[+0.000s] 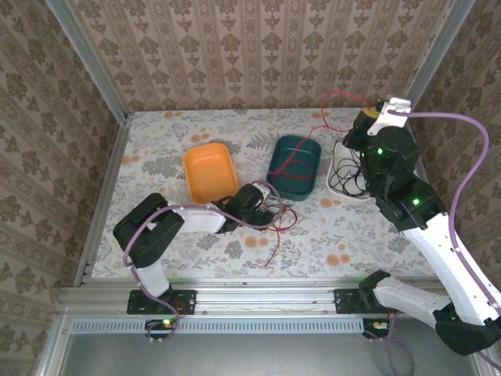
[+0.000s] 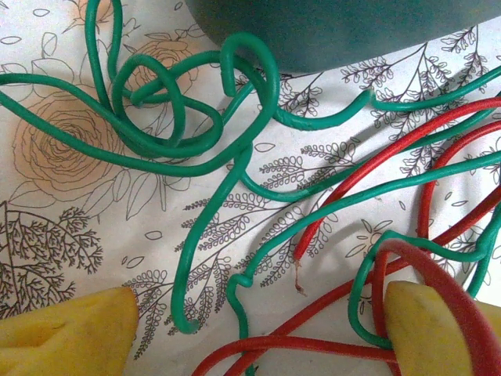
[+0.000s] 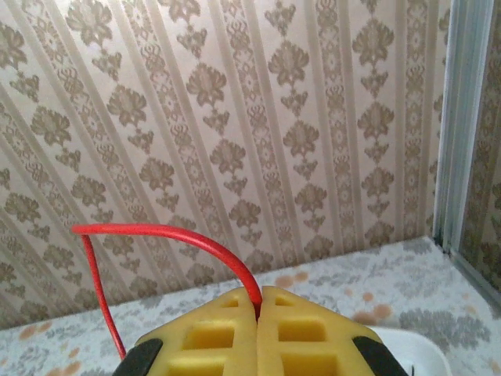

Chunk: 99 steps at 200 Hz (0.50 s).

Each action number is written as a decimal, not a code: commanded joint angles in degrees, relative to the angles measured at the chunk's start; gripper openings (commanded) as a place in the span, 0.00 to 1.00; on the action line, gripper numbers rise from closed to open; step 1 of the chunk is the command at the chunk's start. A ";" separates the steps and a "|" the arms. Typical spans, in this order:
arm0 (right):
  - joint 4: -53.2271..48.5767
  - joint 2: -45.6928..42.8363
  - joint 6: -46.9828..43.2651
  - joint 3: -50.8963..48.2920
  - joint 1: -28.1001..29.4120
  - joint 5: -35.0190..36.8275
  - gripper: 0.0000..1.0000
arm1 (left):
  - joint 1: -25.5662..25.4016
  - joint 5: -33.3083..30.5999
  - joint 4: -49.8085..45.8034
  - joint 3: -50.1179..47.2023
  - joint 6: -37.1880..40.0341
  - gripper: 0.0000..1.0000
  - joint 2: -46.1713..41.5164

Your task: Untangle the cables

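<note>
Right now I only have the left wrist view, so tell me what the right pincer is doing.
Observer: The right pincer is shut on a red cable and holds it up in the air near the far right corner.
Operator: Say what sits on the table by that arm.
Observer: A white tray with black cables in it.
Operator: Name the dark thing at the top of my picture.
Observer: That is a teal tray. An orange tray stands to its left.
</note>
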 commanded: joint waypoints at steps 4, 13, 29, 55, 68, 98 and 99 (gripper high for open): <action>1.81 4.29 -4.06 2.71 -0.89 2.17 0.01 | 0.21 -0.76 -2.66 -2.04 -0.96 0.84 -0.55; 1.24 6.11 -3.96 3.20 -1.09 1.77 0.01 | 0.17 -0.88 -2.62 -2.20 -1.00 0.84 -0.79; 0.63 9.24 -3.22 3.02 -1.44 1.83 0.01 | 0.13 -1.12 -2.69 -2.39 -1.09 0.85 -1.35; -1.40 14.50 -1.04 2.08 -1.88 3.50 0.01 | 0.13 -1.22 -2.78 -2.57 -1.09 0.86 -2.23; -2.31 16.73 0.12 1.05 -1.89 5.16 0.01 | 0.12 -1.31 -2.94 -2.66 -1.17 0.86 -2.59; -5.85 22.07 3.09 -1.24 -2.40 7.70 0.00 | 0.13 -1.50 -3.28 -2.93 -1.18 0.87 -3.21; -5.94 22.55 3.15 -1.33 -2.41 7.72 0.00 | 0.12 -1.49 -3.30 -2.93 -1.18 0.87 -3.26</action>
